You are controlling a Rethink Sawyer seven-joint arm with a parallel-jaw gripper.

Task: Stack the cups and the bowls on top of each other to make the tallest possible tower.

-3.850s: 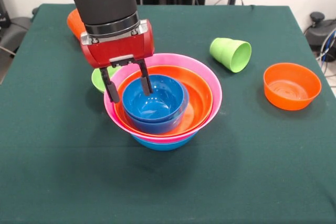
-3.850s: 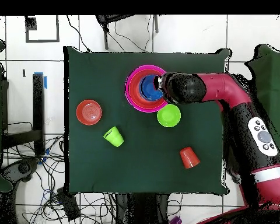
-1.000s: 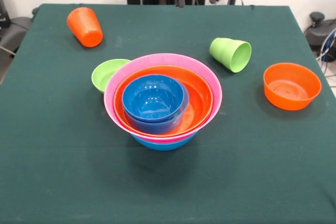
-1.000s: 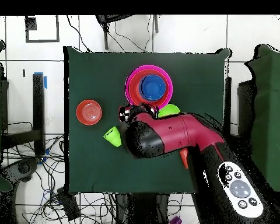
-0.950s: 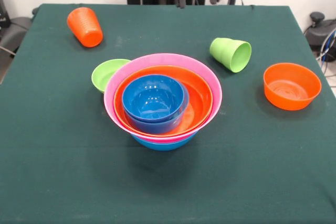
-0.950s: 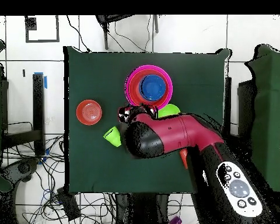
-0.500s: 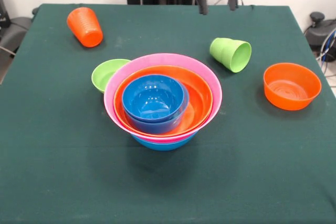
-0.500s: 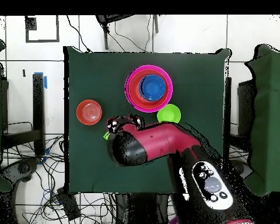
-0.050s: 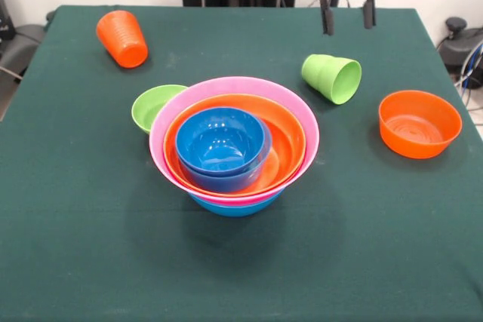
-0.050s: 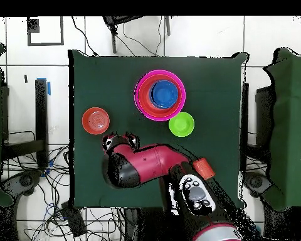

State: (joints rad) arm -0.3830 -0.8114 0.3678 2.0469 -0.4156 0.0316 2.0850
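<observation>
The tower stands mid-table: a small blue bowl point(image 9: 223, 145) nested in an orange bowl point(image 9: 287, 145), in a pink bowl point(image 9: 302, 115), on a large blue bowl point(image 9: 234, 206); from overhead the tower point(image 10: 160, 95) sits at the back. A lime-green cup point(image 9: 332, 77) lies on its side, and an orange ribbed cup point(image 9: 122, 38) lies tipped at the far left. My gripper point(image 9: 347, 14) hangs open and empty, high above and behind the green cup. Overhead, the gripper point(image 10: 120, 138) and arm hide that cup.
A small lime-green bowl point(image 9: 155, 105) touches the tower's left side. A small orange bowl point(image 9: 419, 122) sits alone at the right. Overhead, the orange cup point(image 10: 204, 168) lies beside my arm point(image 10: 153, 166), and the orange bowl point(image 10: 95, 120) lies left of the gripper.
My gripper let go of the small blue bowl, rose away from the tower and has travelled over to the green cup.
</observation>
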